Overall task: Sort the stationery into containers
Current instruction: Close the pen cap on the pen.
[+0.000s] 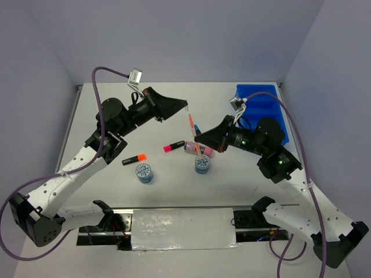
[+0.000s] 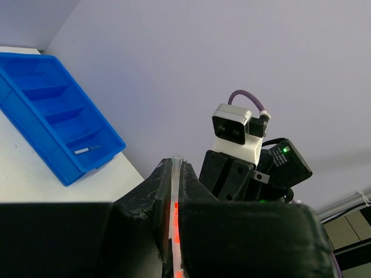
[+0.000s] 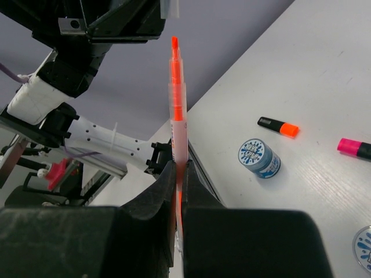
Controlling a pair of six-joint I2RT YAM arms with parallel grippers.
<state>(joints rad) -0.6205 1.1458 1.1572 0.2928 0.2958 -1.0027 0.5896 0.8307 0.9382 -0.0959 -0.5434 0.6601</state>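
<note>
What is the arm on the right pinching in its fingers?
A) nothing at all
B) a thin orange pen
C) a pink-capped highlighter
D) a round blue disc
B: the right wrist view shows a thin orange pen clamped between the right arm's fingers, pointing away from the camera.

The left arm (image 1: 64,176), at the left of the top view, and the right arm (image 1: 307,219) opposite each had a white lower link with black joints above it. Dots along the white links looked like screw holes, though they were too small to tell. A purple cable (image 1: 98,81) looped to each grey-and-white wrist camera (image 2: 235,128). The left claw (image 1: 186,108) and right claw (image 1: 200,141) were black wedges. Green lights (image 1: 243,141) glowed on the right arm's housing.
</note>
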